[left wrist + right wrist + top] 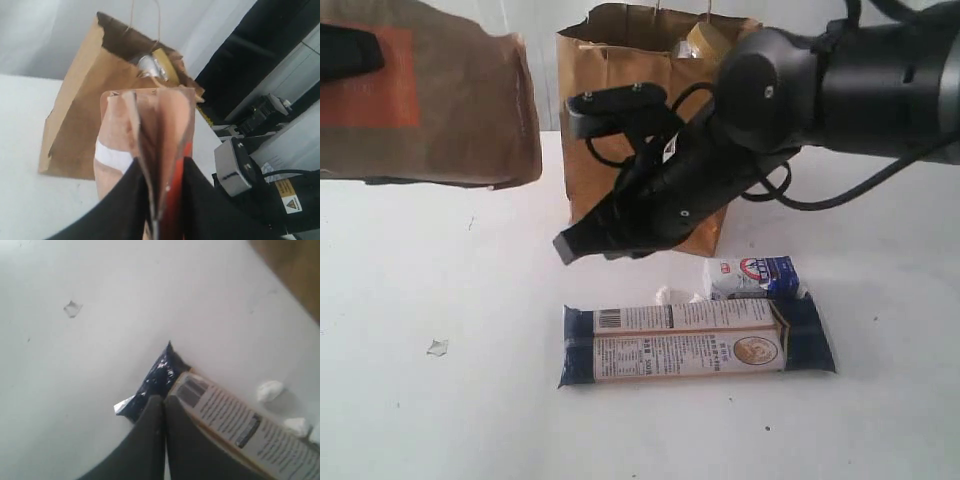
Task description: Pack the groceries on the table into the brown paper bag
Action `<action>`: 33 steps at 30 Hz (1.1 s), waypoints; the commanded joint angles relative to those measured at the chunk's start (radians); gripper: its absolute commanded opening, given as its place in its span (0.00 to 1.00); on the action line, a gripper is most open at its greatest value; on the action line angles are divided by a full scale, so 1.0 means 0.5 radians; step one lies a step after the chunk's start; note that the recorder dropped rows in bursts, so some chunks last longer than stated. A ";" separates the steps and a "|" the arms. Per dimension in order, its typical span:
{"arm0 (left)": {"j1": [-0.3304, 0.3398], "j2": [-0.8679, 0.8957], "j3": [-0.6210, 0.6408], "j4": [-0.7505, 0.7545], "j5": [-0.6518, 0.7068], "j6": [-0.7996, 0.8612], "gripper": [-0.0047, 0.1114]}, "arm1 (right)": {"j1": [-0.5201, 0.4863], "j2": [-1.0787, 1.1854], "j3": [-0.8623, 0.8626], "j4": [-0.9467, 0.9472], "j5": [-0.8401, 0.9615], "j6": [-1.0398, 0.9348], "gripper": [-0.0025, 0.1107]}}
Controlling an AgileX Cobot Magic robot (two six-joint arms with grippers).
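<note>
My left gripper (162,190) is shut on the brown pouch with the orange mark (150,140), holding it in the air left of the brown paper bag (620,110). One black finger (348,50) shows against the pouch (430,100) in the exterior view. The bag stands upright and open, with a yellow lid (705,42) and a silver lid (150,67) inside. My right gripper (565,245) is shut on nothing and hangs in front of the bag, above the left end of the long dark-blue-and-white packet (695,345). The small blue-white packet (755,275) lies behind it.
Small white crumbs (665,295) lie between the long packet and the bag. A small scrap (438,347) sits on the white table (440,420) at the left. The right arm (840,80) stretches across from the right, in front of the bag's upper corner.
</note>
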 commanded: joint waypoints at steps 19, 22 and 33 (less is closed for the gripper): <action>-0.004 0.556 -0.430 -0.748 -0.176 0.422 0.04 | -0.007 -0.431 0.471 -1.695 0.920 1.002 0.02; -0.004 0.764 -0.652 -0.748 0.103 0.422 0.04 | -0.007 -0.431 0.471 -1.657 0.983 1.020 0.02; -0.004 1.289 -1.318 -0.748 0.556 1.006 0.04 | -0.007 -0.431 0.471 -1.377 1.119 1.053 0.02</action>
